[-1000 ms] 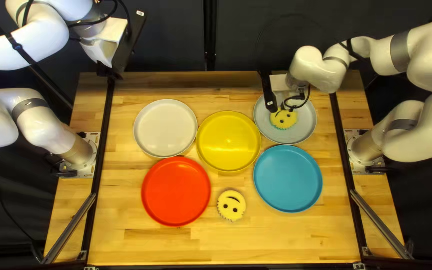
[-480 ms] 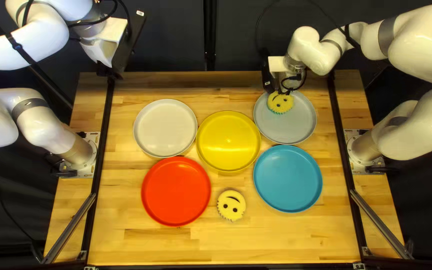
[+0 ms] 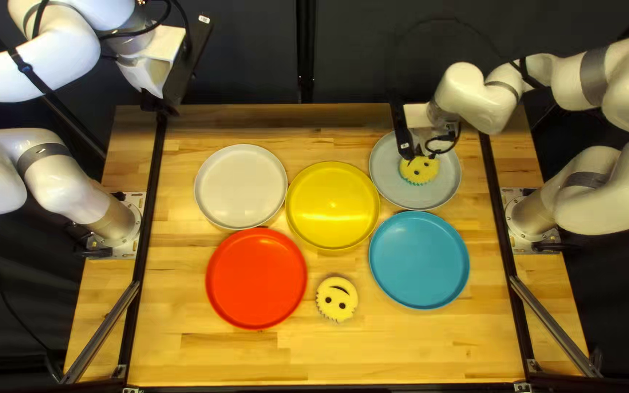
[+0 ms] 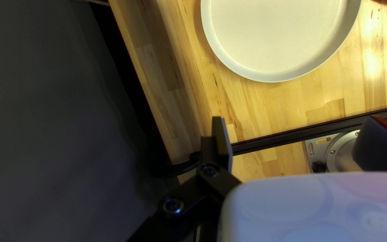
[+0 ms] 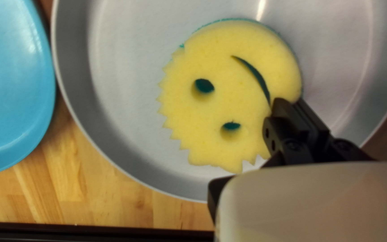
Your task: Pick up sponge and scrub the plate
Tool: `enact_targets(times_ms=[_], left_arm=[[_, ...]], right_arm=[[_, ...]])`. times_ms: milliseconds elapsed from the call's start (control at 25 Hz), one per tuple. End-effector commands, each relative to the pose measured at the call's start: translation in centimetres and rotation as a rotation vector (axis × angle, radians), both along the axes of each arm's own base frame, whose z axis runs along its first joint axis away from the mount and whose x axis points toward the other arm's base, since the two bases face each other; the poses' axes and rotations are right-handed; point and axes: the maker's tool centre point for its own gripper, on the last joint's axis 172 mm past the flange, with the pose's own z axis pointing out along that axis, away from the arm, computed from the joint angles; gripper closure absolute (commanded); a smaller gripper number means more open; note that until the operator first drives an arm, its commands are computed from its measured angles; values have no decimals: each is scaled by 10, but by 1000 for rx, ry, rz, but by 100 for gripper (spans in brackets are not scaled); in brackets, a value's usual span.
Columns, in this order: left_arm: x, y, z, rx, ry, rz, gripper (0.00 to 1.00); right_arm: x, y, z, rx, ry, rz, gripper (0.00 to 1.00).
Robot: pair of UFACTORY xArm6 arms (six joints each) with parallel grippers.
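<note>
The right gripper (image 3: 406,144) is low over the grey plate (image 3: 440,191) at the back right. A yellow scalloped smiley sponge (image 3: 419,172) with a teal underside lies against that plate. In the right wrist view my right gripper (image 5: 294,110) is shut on one edge of the sponge (image 5: 220,105), face up inside the rim of the plate (image 5: 126,89); the fingertips' far sides are hidden. My left gripper (image 3: 165,98) hangs beyond the table's far left corner. Its own view shows the left gripper (image 4: 297,120) wide open, holding nothing.
A white plate (image 3: 241,185), a yellow plate (image 3: 333,205), a red plate (image 3: 256,278) and a blue plate (image 3: 418,260) surround the table's middle. A second smiley sponge (image 3: 337,299) rests between red and blue. Black rails (image 3: 147,218) run along both sides.
With the right gripper, the held sponge went toward the plate's far left rim, then came back nearer its middle, slightly right of where it was a second ago. The left arm stayed still.
</note>
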Motion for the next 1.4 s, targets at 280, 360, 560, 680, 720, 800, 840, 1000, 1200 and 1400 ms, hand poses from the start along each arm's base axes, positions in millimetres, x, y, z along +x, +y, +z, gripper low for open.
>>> enact_targets(times_ms=[280,360,560,680,720,800,840,1000,1200,1400], left_arm=[[0,0,0,0,0,0,0],[0,0,0,0,0,0,0],[0,0,0,0,0,0,0],[0,0,0,0,0,0,0],[0,0,0,0,0,0,0],[0,0,0,0,0,0,0],[0,0,0,0,0,0,0],[0,0,0,0,0,0,0],[0,0,0,0,0,0,0],[0,0,0,0,0,0,0]], right_arm=[[2,-59,-6,9,-26,-2,100],[7,-66,-3,7,-32,-4,100],[10,-74,0,-1,-38,-3,100],[7,-66,0,-2,-39,3,100],[4,-61,0,-3,-39,6,100],[-2,-54,-1,-3,-38,12,100],[-5,-48,-2,-4,-36,16,100],[-14,-34,-1,-7,-32,29,100],[-22,-14,-1,-16,-29,49,100],[-20,-15,-3,-19,-26,61,100]])
